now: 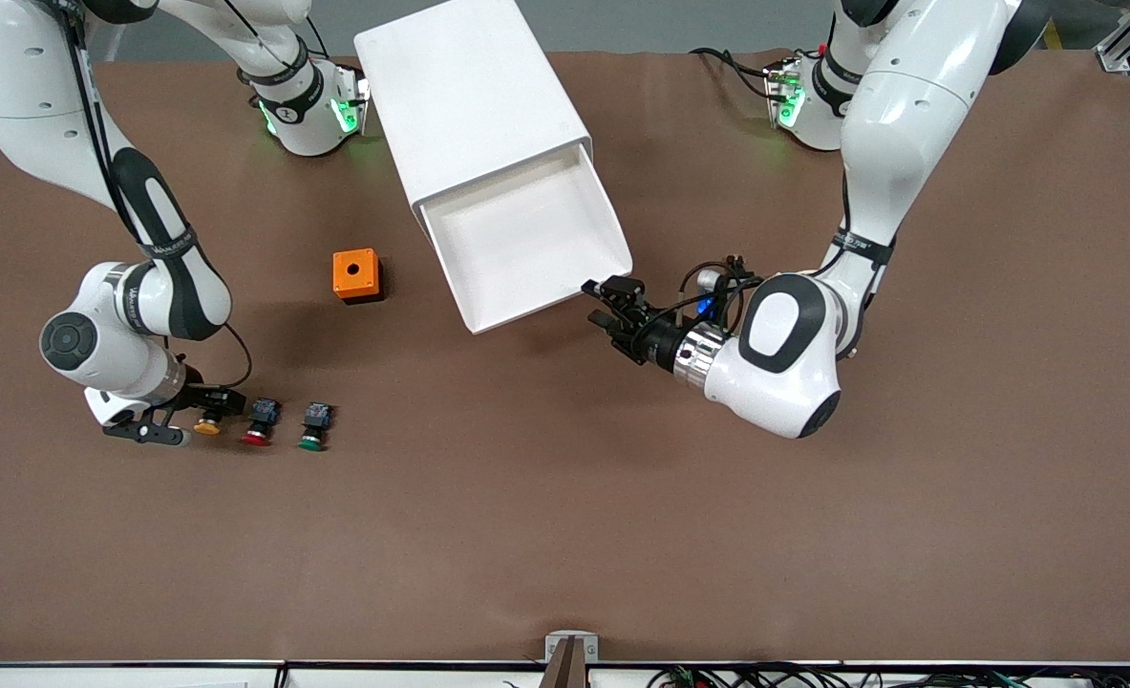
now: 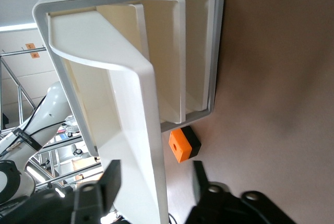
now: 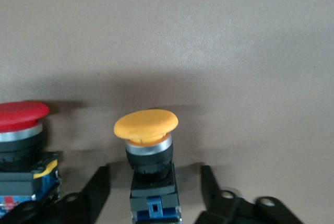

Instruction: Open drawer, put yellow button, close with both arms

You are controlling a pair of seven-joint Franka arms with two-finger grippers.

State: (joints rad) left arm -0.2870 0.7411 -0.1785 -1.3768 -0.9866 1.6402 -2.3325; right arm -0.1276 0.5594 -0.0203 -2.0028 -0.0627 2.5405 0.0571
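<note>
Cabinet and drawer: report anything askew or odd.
The cabinet sits skewed on the table, and its top drawer is pulled out. Nothing looks spilled or damaged; the yellow button lies on its side.

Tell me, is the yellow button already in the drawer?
No, the yellow button lies on the table between the right gripper's open fingers, and the drawer holds nothing.

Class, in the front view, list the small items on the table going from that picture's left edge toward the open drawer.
yellow button → red button → green button → orange box → drawer
</note>
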